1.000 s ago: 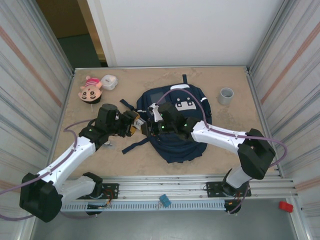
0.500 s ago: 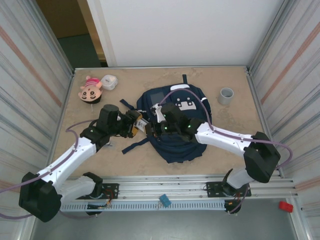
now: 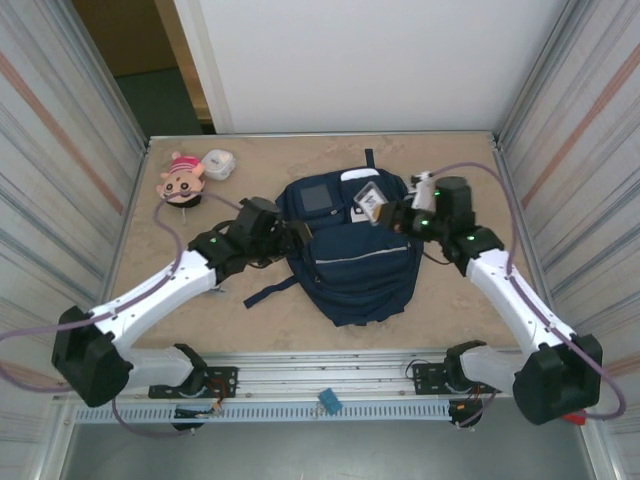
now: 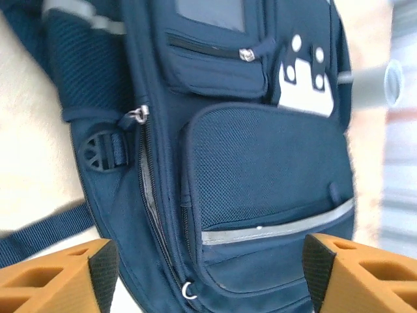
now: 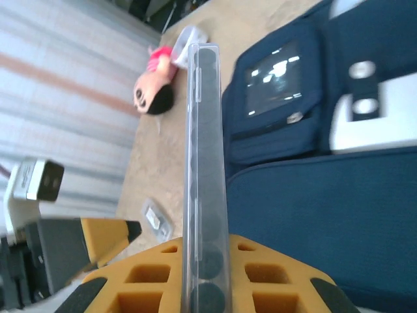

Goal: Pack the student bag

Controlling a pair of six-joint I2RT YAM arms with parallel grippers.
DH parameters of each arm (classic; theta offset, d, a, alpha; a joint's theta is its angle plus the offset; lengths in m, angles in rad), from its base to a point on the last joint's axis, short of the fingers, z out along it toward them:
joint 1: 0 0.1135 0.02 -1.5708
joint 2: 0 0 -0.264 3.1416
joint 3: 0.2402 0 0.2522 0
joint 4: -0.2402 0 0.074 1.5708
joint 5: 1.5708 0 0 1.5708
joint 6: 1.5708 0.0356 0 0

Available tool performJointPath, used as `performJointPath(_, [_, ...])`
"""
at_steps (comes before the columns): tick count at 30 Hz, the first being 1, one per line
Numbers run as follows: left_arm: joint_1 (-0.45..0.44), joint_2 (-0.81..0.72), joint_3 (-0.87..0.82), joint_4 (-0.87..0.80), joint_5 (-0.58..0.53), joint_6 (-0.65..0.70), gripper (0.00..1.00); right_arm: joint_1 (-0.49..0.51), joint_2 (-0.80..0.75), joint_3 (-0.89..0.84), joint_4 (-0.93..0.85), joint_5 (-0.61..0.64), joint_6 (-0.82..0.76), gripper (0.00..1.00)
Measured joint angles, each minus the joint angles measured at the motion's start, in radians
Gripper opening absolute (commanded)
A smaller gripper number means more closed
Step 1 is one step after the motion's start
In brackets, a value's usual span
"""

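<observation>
Table: sandy tan top (image 3: 290, 160) boxed in by ribbed metal walls, with a white panel at 12 o'clock.
Student bag: the navy student bag (image 3: 350, 255) lies flat, front up, pretty much dead centre of the table. Its top handle points to 12 o'clock and a loose strap trails off toward 8.
Right gripper: the right gripper (image 5: 207, 267) is clenched on a clear flat case (image 5: 205, 143), seen edge-on between the orange pads. From above it's hovering over the bag's 1 o'clock corner.
Left gripper: the left gripper (image 4: 208, 264) has its jaws spread wide with nothing in them. It's sitting at the bag's 9 o'clock side, looking down on the pockets.
Zips: both front pockets look zipped shut. The long side zip (image 4: 148, 195) shows a sliver of grey lining, so it might be cracked open, but I honestly can't tell.
Loose stuff: a pink-and-black doll (image 3: 180, 178) at 10 o'clock, a white tub (image 3: 218, 163) just beside it, and a grey cup (image 3: 452, 190) at 2 o'clock.
Done so far: the case is picked up and hanging over the bag. That's all I can see, and nothing is visibly inside yet.
Left to do: my guess is plenty. A compartment needs opening wide enough, the case has to go in, and then probably the doll, tub and cup.
</observation>
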Motion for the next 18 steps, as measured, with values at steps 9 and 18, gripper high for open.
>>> performJointPath(9, [-0.126,0.196,0.092,0.084,0.074,0.631,0.75,-0.397,-0.046,-0.027,-0.188,-0.246,-0.007,0.13])
performJointPath(18, [-0.153,0.367,0.208,0.084,0.213,1.125,0.83,-0.453,-0.12,-0.041,-0.272,-0.31,-0.026,0.13])
